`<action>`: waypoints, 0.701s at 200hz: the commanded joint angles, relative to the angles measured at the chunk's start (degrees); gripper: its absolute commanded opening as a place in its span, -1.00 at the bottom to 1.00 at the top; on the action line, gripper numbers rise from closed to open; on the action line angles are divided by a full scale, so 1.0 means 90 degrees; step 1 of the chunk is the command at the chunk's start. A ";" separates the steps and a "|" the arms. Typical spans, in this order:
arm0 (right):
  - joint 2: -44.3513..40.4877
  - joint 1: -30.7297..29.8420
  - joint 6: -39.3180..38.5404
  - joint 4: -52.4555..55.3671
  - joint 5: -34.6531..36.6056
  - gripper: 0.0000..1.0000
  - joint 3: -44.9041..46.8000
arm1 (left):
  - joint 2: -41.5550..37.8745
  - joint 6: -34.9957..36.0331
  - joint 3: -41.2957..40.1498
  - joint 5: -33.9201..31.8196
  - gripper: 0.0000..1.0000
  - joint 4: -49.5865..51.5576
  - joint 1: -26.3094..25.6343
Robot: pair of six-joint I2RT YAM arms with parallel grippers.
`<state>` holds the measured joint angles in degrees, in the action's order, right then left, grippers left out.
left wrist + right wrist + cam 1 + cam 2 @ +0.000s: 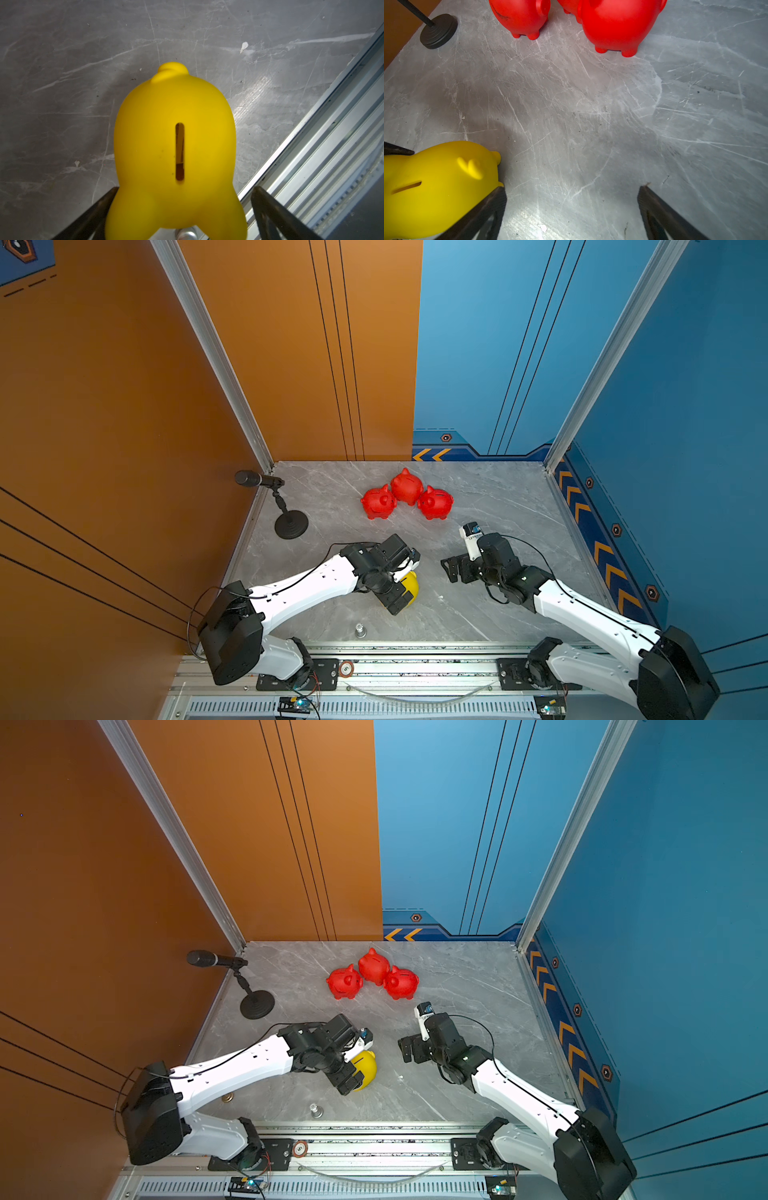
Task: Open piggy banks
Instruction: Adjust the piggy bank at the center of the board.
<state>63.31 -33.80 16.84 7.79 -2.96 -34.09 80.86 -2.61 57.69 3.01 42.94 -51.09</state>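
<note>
marble table | yellow piggy bank between spread left jaws | right jaws spread

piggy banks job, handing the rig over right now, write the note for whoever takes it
Left claw: open, straddling the yellow piggy bank, no grip.
Right claw: open, empty, beside it.
Yellow stands slot up on the table; three red piggy banks stand clustered at the back.
Done: nothing visibly opened; undersides hidden.
To do: likely all four, yellow first.
</note>
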 commanded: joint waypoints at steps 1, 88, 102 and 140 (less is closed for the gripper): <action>-0.0146 0.0150 -0.0114 -0.0095 -0.0157 0.99 0.0013 | 0.0123 0.0048 -0.0019 -0.0272 0.94 0.0073 -0.0089; -0.0469 0.0832 0.0229 0.0107 -0.0212 0.99 -0.0011 | 0.0068 -0.0126 0.0428 0.1006 0.13 -0.0522 0.0009; -0.0514 0.1085 0.0426 0.0215 -0.0147 0.99 -0.0021 | 0.0107 -0.0317 0.0505 0.1458 0.06 -0.0825 0.0076; -0.0743 0.1678 0.0656 0.0565 -0.0242 0.99 -0.0094 | 0.0432 -0.1380 0.0288 0.3003 0.05 -0.2459 0.0414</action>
<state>58.63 -20.80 20.36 9.45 -4.51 -34.11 82.67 -7.51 60.34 17.06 33.41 -49.63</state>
